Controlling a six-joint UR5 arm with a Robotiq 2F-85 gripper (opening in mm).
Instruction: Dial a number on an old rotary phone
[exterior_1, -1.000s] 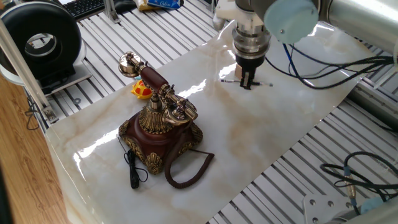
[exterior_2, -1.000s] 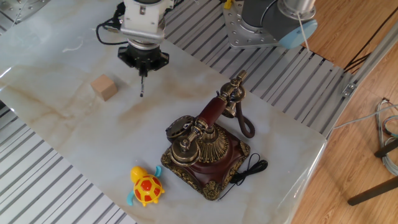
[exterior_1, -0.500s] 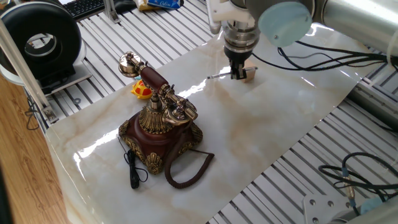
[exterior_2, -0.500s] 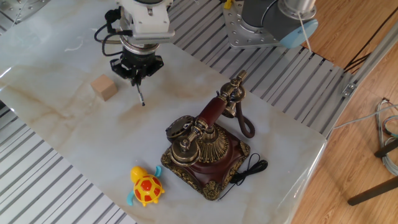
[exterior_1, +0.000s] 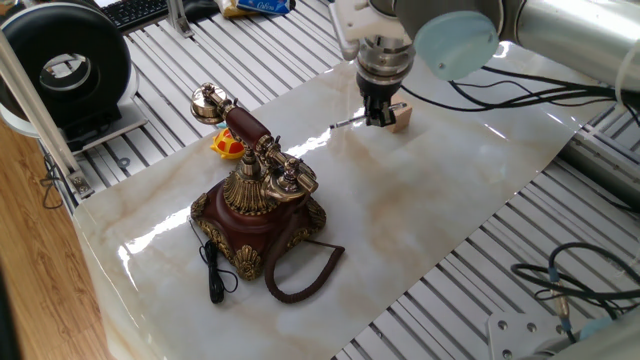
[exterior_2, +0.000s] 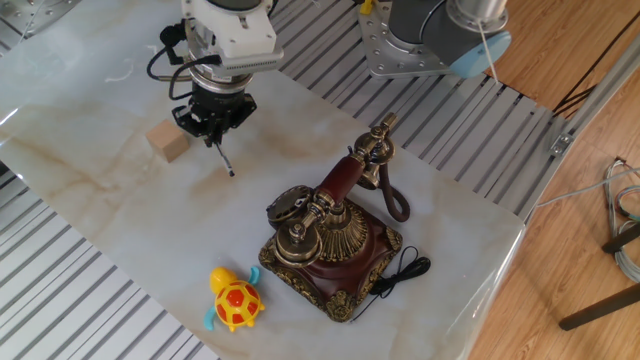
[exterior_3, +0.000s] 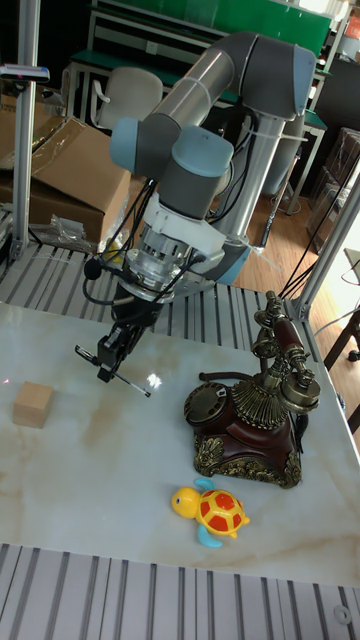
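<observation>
The old rotary phone (exterior_2: 328, 236) sits mid-table, handset on its cradle, well apart from my gripper (exterior_2: 212, 128). My fingers clamp a thin silver stylus (exterior_3: 123, 381), tilted, beside a wooden block (exterior_2: 168, 143). No writing is readable.

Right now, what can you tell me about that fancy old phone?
The old rotary phone has a dark red-brown square base with curly brass trim. Its round dial faces the claw, which is apart from it. The red-and-brass handset rests across the brass cradle. A coiled brown cord loops beside it on the marbled table. Nothing grips it.
</observation>
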